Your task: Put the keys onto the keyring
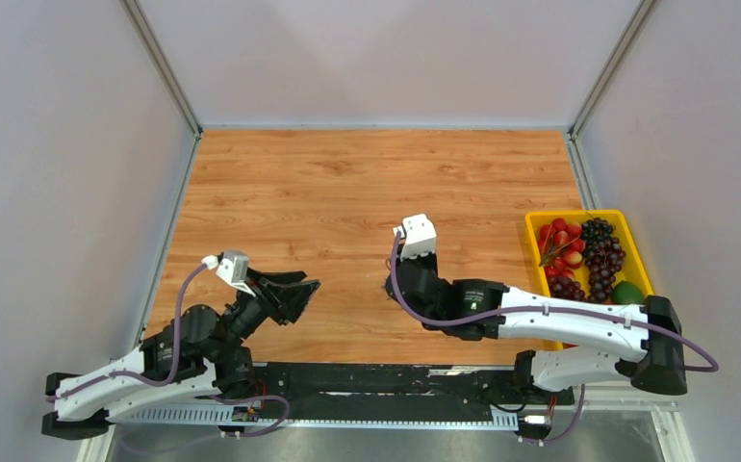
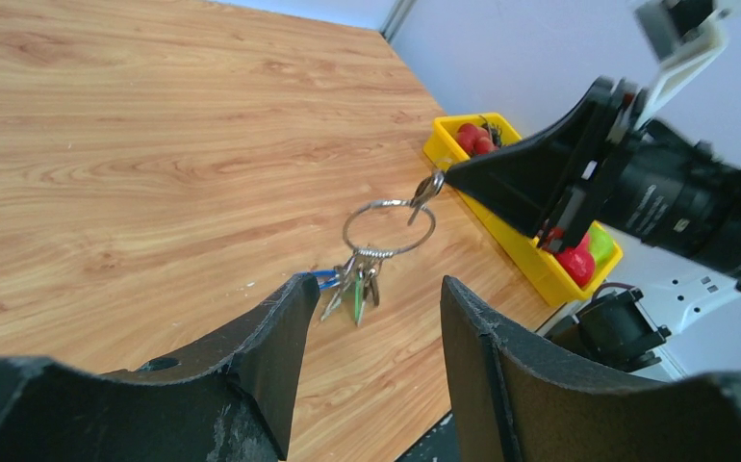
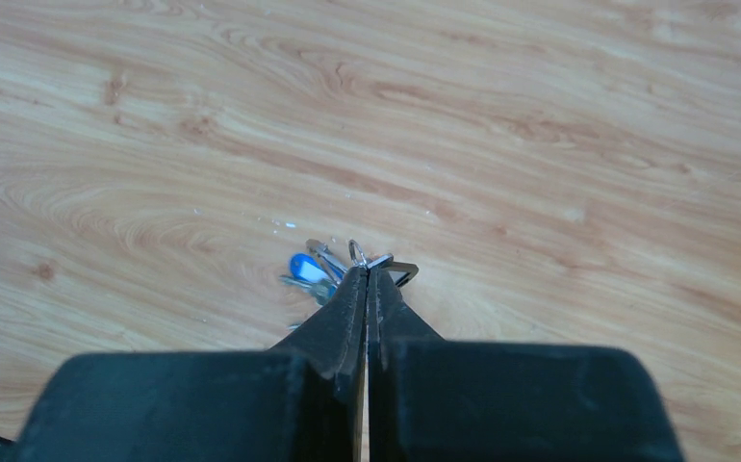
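The keyring [image 2: 389, 226] is a thin silver wire ring held upright above the wooden table, in the left wrist view. Several keys [image 2: 357, 284] with green and blue tags hang from its lower edge, tips clear of the table. My right gripper [image 2: 448, 177] is shut on a small silver piece at the ring's upper right edge. In the right wrist view its closed fingers [image 3: 347, 308] cover most of the ring, and a blue-tagged key [image 3: 304, 268] shows beside them. My left gripper [image 2: 378, 285] stands open just short of the keys, with nothing between its fingers. From above, the left gripper [image 1: 306, 300] points toward the right gripper [image 1: 396, 287].
A yellow tray [image 1: 588, 216] of grapes, strawberries and a green fruit stands at the table's right edge, close behind the right arm. The same tray [image 2: 511, 241] lies just beyond the ring in the left wrist view. Grey walls enclose the table.
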Robot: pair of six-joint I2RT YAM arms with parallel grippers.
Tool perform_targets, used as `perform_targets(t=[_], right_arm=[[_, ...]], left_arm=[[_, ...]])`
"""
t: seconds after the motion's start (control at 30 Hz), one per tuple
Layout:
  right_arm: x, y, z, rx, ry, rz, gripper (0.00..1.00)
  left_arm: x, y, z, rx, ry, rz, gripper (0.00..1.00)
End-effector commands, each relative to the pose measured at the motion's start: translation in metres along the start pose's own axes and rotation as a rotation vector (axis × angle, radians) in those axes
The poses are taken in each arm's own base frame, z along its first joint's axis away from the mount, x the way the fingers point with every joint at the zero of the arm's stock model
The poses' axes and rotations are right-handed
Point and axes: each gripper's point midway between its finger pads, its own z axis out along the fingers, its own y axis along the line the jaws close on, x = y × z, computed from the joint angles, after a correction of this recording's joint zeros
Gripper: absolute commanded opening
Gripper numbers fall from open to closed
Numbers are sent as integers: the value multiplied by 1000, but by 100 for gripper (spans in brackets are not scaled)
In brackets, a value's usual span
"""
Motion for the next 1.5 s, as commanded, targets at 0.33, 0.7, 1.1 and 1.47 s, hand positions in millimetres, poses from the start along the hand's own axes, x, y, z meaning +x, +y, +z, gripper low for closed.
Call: perform_targets(t=[0.33, 0.7, 1.1, 1.47], right_arm=[[-139, -7, -22, -23, -212, 20, 0], [-77, 12, 58, -174, -39, 102, 0], [-7, 3, 101, -198, 125, 157, 0], [58, 6, 134, -201, 258, 139, 28]], left_arm=[[-17, -13, 6, 21, -42, 1, 60], [-18, -13, 6, 22, -41, 5, 61], [-23, -10, 6, 2, -50, 29, 61], [-11, -1, 11, -37, -32, 49, 61]])
